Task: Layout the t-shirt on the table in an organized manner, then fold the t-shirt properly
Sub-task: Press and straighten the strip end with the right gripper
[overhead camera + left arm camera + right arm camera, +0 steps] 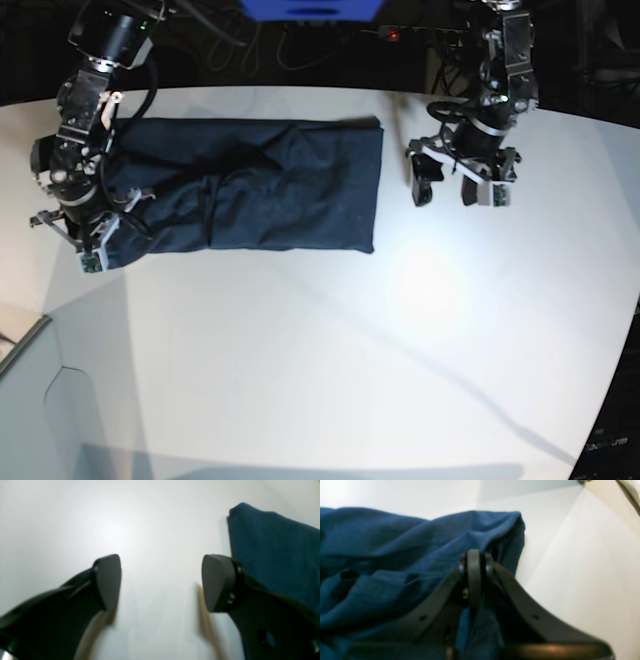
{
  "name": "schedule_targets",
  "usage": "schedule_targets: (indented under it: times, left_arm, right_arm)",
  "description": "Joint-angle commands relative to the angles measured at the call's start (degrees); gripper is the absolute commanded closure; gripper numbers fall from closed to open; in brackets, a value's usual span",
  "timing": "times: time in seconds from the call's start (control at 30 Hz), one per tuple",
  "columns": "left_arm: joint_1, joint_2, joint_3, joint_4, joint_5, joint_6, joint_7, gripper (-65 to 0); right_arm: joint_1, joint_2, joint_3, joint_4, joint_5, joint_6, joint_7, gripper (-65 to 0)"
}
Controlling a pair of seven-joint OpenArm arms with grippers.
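Note:
The dark navy t-shirt [260, 185] lies as a wide, wrinkled rectangle at the back left of the white table [400, 340]. My right gripper [97, 248] sits at the shirt's front left corner. In the right wrist view the gripper [473, 562] is shut on a fold of the t-shirt [395, 555], with table [582, 567] showing to the right. My left gripper [445, 192] hovers just right of the shirt's right edge. In the left wrist view it [161, 582] is open over bare table [125, 517], with nothing between its fingers and the t-shirt [275, 550] at right.
Beyond the table's far curved edge [300, 90] is a dark area with cables and a power strip [400, 35] showing a red light. A blue object [310, 8] sits at the top. At the lower left, the table edge [30, 335] drops to a lower white surface.

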Motion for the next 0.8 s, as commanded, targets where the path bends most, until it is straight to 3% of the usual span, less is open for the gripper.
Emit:
schedule_targets:
  times: [0.0, 0.07, 0.27, 0.4, 0.77]
  left_arm:
    - [-0.27, -0.15, -0.05, 1.03, -0.54, -0.21, -1.22, -49.0]
    - [-0.27, -0.15, -0.05, 1.03, -0.54, -0.21, -1.22, -49.0]
    - [-0.53, -0.15, -0.05, 1.03, -0.54, -0.21, -1.22, -49.0]
    - [-0.62, -0.15, 0.04, 1.03, -0.54, -0.21, -1.22, -49.0]
    - [-0.27, -0.15, 0.04, 1.03, -0.54, -0.21, -1.22, -49.0]
  right_arm:
    - [0.45, 0.45, 0.06, 0.98, 0.09, 0.52, 1.11, 0.0]
    - [-0.16, 0.71, -0.03, 1.16, 0.09, 0.52, -1.0, -2.3]
    - [-0.25, 2.56, -0.03, 1.07, 0.09, 0.52, -5.92, -26.0]
    - [-0.34, 3.79, 0.06, 0.98, 0.09, 0.52, -6.1, -36.0]
    - [3.09, 6.87, 0.06, -12.03, 0.09, 0.52, -5.83, -36.8]
